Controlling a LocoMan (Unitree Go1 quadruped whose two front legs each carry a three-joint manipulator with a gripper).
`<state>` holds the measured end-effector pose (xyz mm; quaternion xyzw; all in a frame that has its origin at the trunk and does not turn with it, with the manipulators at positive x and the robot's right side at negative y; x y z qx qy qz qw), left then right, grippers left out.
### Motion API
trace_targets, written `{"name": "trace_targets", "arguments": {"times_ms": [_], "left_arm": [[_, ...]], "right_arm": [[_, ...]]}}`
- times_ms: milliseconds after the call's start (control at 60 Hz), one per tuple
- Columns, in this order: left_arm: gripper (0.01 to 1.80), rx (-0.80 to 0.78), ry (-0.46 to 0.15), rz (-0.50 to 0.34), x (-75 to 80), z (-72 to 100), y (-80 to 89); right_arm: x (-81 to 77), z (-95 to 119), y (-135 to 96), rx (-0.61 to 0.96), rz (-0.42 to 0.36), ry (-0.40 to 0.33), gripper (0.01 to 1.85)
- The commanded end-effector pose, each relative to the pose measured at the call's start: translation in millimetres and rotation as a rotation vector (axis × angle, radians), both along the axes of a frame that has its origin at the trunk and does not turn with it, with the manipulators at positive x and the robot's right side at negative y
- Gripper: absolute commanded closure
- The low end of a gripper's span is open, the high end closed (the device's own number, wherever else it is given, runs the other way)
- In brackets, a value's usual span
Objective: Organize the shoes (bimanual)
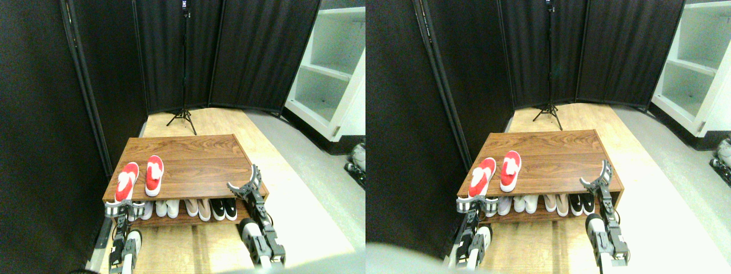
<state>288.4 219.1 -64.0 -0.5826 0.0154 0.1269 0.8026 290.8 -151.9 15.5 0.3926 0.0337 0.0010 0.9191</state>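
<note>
Shoes: two bright red slip-on sneakers, white lining and soles, sit on top of the wooden shoe rack (197, 160), at its left end, lower left of the frame. Left red shoe (127, 182) lies near the rack's left edge, heel close to the front lip, slightly angled. Right red shoe (153, 174) lies just beside it, set a little further back, roughly parallel. A narrow gap shows between them; not touching.

Left gripper (121, 209) sits at the front lip of the rack, directly below the left shoe's heel. Whether its jaws are parted or closed I cannot tell, nor whether it touches the shoe. Right gripper (244, 184) is raised at the rack's right front corner, jaws spread wide, holding nothing, well apart from both red shoes.

Lower shelf holds other pairs in a row: white shoes (167, 208), beige shoes (197, 209), black shoes (224, 209). Tripod (184, 117) stands behind the rack before dark curtains.

Handling, as a judgement: canvas-type uppers, probably light and soft, likely to collapse if pinched at the toe. Rubber sole may drag on the wood instead of sliding cleanly. Best hold looks like the heel collar or the sole edge, where the shoe is stiffest.
</note>
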Motion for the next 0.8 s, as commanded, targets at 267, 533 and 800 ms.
{"name": "trace_targets", "arguments": {"times_ms": [267, 533, 800], "left_arm": [[0.03, -0.032, -0.014, -0.040, 21.8, 3.0, -5.6], [0.07, -0.034, -0.024, -0.036, 10.5, 4.7, -7.2], [0.18, 0.021, -0.073, -0.039, -23.2, 24.7, -8.6]], "right_arm": [[4.2, 3, 1, -0.005, 0.024, -0.050, 1.01], [4.2, 3, -1, -0.006, 0.009, -0.044, 1.01], [5.8, 2, 1, -0.002, 0.002, -0.030, 1.02]]}}
